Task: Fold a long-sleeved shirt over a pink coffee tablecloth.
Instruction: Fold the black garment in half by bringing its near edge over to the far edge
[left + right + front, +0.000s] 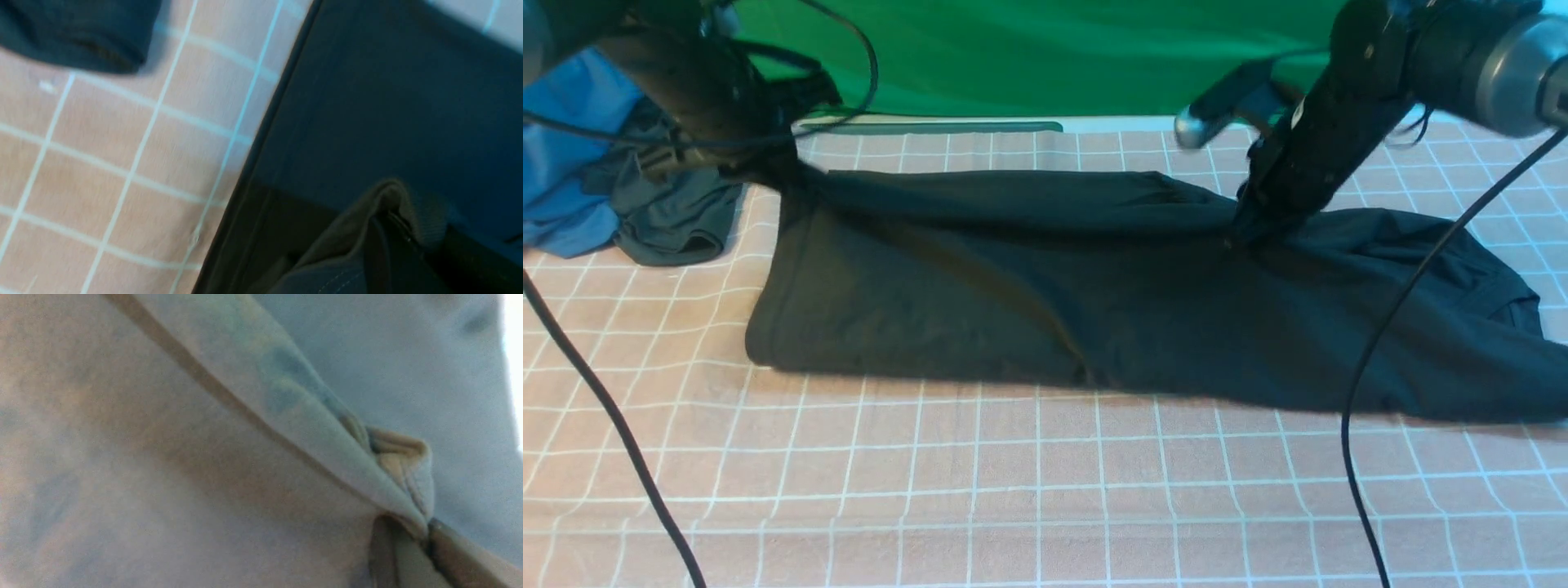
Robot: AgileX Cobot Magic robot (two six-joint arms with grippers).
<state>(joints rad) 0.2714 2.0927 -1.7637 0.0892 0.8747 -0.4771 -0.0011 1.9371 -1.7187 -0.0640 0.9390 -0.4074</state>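
Right claw [1243,233]: closed, pinching a fold of the long-sleeved shirt [1013,286].
Left claw [783,167]: clamped on its far corner.
Surface: pink coffee tablecloth [1013,490] under the shirt.
Room: green cloth [1029,57] behind.

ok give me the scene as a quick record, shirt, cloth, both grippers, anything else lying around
shirt: black shirt, spread sideways on the tablecloth
tablecloth: pink with a white grid, lying under the shirt
left gripper: shut on the shirt's far left corner
right gripper: shut on a pinch of the shirt near its far edge, toward the right
other: dark garment bunched with blue cloth at far left; green cloth behind
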